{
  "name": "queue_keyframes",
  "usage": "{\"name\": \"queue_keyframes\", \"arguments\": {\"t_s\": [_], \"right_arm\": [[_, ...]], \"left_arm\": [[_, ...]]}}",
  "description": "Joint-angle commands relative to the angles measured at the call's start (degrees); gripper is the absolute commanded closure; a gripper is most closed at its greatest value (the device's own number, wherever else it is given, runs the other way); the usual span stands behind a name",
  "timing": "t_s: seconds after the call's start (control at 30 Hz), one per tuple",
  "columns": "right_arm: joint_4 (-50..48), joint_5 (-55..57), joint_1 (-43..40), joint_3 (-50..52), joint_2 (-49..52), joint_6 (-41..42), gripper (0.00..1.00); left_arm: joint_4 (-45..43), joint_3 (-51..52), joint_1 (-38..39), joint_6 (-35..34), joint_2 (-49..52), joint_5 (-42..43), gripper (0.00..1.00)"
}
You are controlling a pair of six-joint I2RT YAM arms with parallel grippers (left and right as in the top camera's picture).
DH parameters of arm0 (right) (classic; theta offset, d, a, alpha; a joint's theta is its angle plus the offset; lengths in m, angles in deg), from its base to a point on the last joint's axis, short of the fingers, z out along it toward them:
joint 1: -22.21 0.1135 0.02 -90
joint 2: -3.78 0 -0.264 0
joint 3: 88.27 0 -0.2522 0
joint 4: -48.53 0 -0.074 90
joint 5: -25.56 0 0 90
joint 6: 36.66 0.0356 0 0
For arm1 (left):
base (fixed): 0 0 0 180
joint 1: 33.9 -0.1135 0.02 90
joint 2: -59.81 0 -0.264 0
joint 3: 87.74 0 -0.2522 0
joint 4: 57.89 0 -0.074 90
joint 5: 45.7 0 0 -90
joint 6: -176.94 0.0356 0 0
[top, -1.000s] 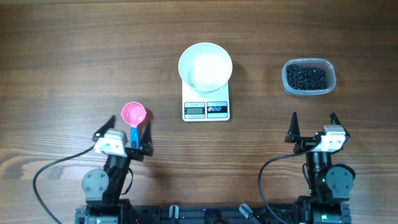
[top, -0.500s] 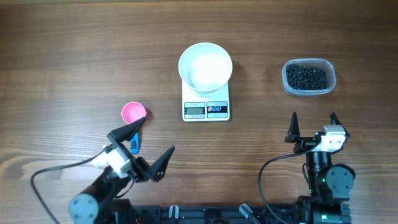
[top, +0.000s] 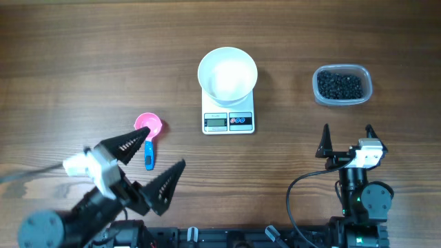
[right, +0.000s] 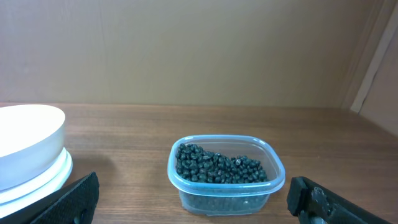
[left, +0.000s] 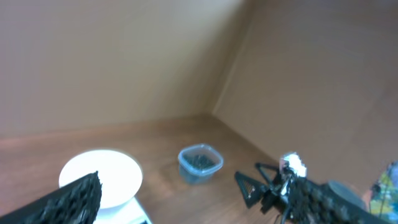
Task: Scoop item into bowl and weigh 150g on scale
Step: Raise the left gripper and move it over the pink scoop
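Both tools spread and empty; the scoop risks a knock.
Overhead: left tool (top: 165,146) hangs slanted, much higher than the pink scoop (top: 147,127), left of the scale (top: 228,121); a skewed grab could flick it away. Left wrist: scoop unseen, bowl (left: 102,177) atop scale. Right wrist: right tool (right: 193,182) frames the beans (right: 217,167), right of the scale.

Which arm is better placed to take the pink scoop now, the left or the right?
Left. The left claw, open, hangs high over the table, on the pink scoop's side; the right claw, also open, sits on the other side, near the clear tub.
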Motion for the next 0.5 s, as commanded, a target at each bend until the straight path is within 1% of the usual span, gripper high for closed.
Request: {"name": "queue_keyframes", "arguments": {"t_s": [0.0,0.1,0.2,0.37,0.47], "right_arm": [[-0.1,-0.7,0.3,0.2,0.0,0.9,0.00],[-0.1,-0.7,0.3,0.2,0.0,0.9,0.00],[-0.1,-0.7,0.3,0.2,0.0,0.9,0.00],[-0.1,-0.7,0.3,0.2,0.0,0.9,0.00],[-0.1,-0.7,0.3,0.2,0.0,0.9,0.00]], "left_arm": [[7.3,-9.1,-0.2,3.6,8.0,-2.3,0.00],[6.5,-10.8,-0.2,3.0,11.5,1.7,0.00],[6.8,-10.8,-0.2,3.1,12.2,5.8,0.00],[8.0,-10.8,-0.2,3.0,12.9,5.2,0.00],[11.4,-12.2,-0.2,3.0,14.3,1.8,0.00]]}}
